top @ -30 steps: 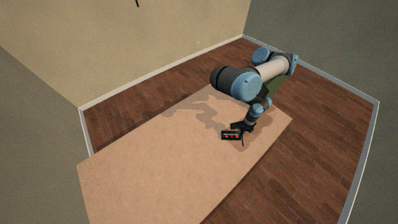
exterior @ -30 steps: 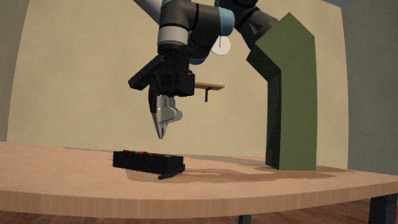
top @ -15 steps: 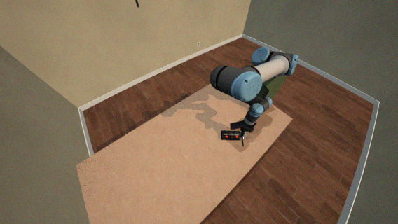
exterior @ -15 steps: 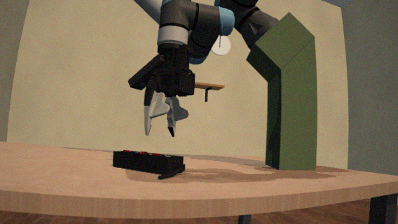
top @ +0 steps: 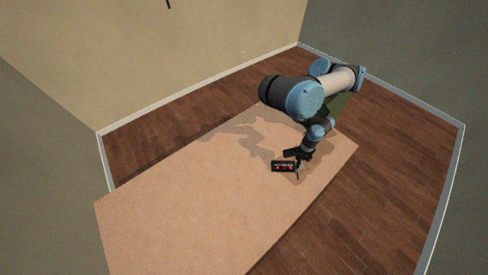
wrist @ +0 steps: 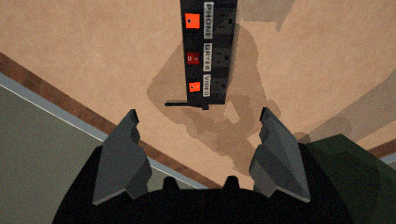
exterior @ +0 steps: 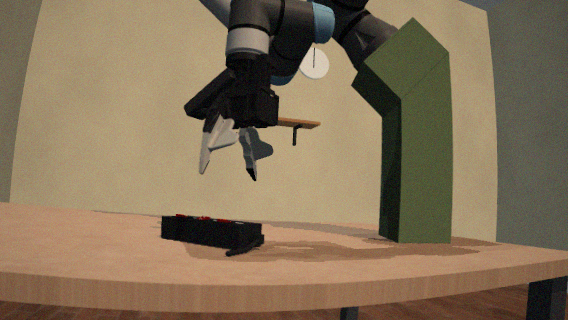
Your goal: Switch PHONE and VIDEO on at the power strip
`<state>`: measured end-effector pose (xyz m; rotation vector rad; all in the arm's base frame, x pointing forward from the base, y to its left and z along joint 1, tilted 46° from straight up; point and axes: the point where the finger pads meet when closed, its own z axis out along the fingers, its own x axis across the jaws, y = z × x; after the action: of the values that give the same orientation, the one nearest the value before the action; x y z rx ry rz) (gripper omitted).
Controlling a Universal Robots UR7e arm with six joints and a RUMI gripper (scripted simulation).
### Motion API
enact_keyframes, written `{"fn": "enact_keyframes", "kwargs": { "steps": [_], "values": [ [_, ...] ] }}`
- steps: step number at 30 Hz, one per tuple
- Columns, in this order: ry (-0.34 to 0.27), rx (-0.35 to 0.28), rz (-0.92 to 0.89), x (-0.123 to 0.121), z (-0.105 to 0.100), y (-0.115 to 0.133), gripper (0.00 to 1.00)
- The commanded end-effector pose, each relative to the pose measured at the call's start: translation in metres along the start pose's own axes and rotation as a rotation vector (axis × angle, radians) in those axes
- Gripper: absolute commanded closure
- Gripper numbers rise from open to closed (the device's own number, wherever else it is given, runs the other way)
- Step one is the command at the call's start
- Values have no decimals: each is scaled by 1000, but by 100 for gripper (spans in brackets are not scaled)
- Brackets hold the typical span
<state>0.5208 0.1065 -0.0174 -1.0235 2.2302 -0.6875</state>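
Observation:
The black power strip (wrist: 208, 52) lies flat on the wooden table, right way up, with its switches facing up. It also shows in the top view (top: 283, 166) and in the exterior view (exterior: 211, 232). In the wrist view the PHONE switch (wrist: 192, 20) and the VIDEO switch (wrist: 195, 86) glow bright orange. The DRYER switch (wrist: 193, 58) between them is darker red. A short black cord stub (wrist: 186, 104) sticks out at the VIDEO end. My gripper (exterior: 227, 172) hangs well above the strip's near end, open and empty; it also shows in the wrist view (wrist: 200, 117).
The green arm pedestal (exterior: 416, 135) stands on the table to the right of the strip. The table's edge (wrist: 75, 110) runs close behind the gripper in the wrist view. A small wall shelf (exterior: 298, 123) is on the far wall.

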Motion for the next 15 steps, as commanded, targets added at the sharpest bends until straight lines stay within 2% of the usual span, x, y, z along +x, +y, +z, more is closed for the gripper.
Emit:
{"fn": "enact_keyframes", "kwargs": {
  "steps": [1, 15],
  "values": [
    [-1, 0, 0, 0, -21, 0, 0],
    [-1, 0, 0, 0, -70, 0, 0]
  ]
}}
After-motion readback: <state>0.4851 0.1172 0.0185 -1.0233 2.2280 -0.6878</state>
